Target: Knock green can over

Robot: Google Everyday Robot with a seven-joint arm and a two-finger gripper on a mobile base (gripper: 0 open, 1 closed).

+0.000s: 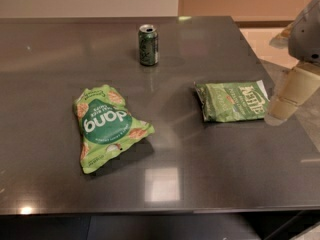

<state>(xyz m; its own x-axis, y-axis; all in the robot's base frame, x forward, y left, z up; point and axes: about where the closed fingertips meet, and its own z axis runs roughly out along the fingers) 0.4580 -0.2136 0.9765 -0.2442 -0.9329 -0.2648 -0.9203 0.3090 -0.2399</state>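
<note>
Well back on the desk (210, 184), the green can (148, 45) stands upright, long axis vertical, silver top facing up. The gripper (287, 99) hangs at the desk's right edge, well apart from it; it is open.

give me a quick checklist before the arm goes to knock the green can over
1. green can upright, not yet knocked: ok
2. hand near the can: not ok, it is at the table right edge, beside the dark chip bag
3. straight line from hand to can free: ok
4. bright snack bag apart from the can: ok
</note>
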